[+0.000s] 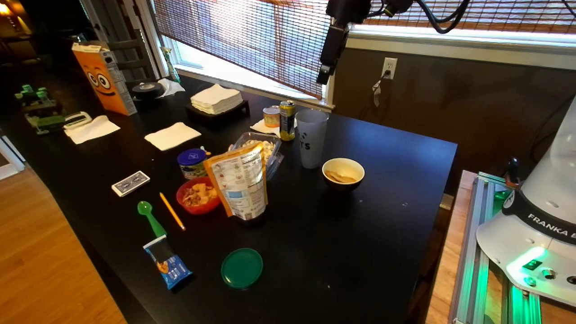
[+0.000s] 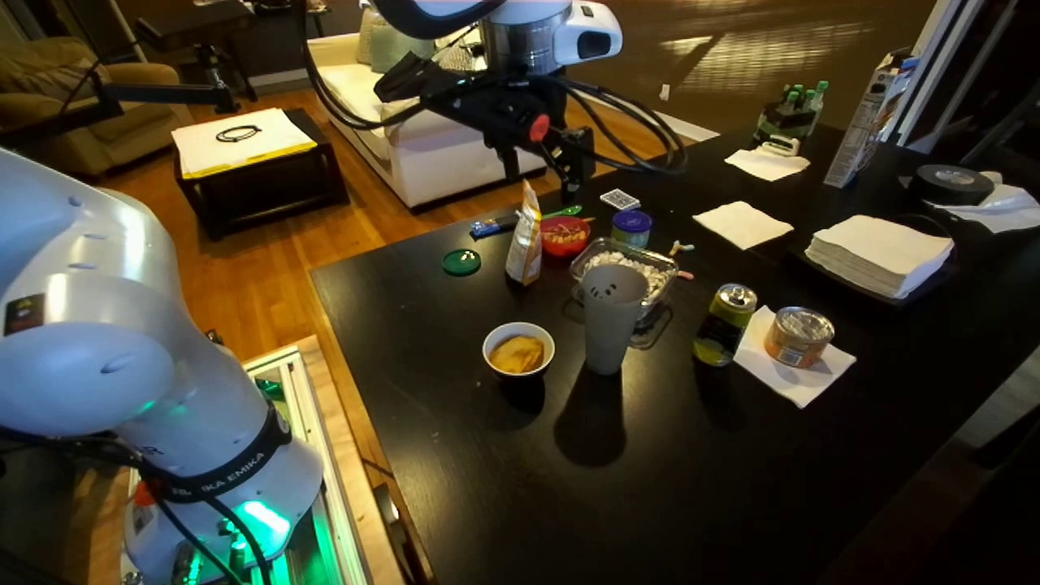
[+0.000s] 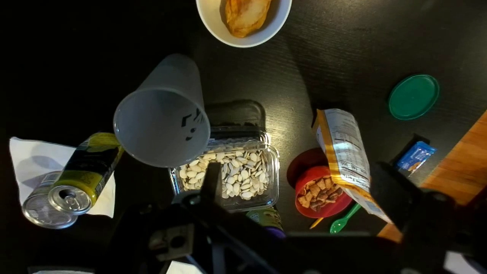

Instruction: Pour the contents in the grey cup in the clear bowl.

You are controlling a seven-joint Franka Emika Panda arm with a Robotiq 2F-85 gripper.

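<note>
The grey cup (image 2: 608, 341) is tall, frosted and dark-printed, standing upright on the black table in both exterior views. From above in the wrist view, I look down through the open mouth of the grey cup (image 3: 179, 74); no contents can be made out. Right beside it lies what best fits the clear bowl (image 3: 272, 198), a low see-through container of pale seeds; its rim is partly behind the cup. My gripper (image 2: 540, 177) hangs high above the table. In the wrist view its fingers (image 3: 212, 182) stand wide apart over the seeds and red bowl, holding nothing.
A dark bowl with cream inside (image 1: 343, 184) holds chips near the cup. An upright pouch (image 1: 240, 186), a red bowl (image 1: 196, 210) of snacks and a blue-lidded tin (image 1: 192, 164) crowd the clear container. A drink can (image 2: 723, 325) stands on the cup's far side from the chip bowl.
</note>
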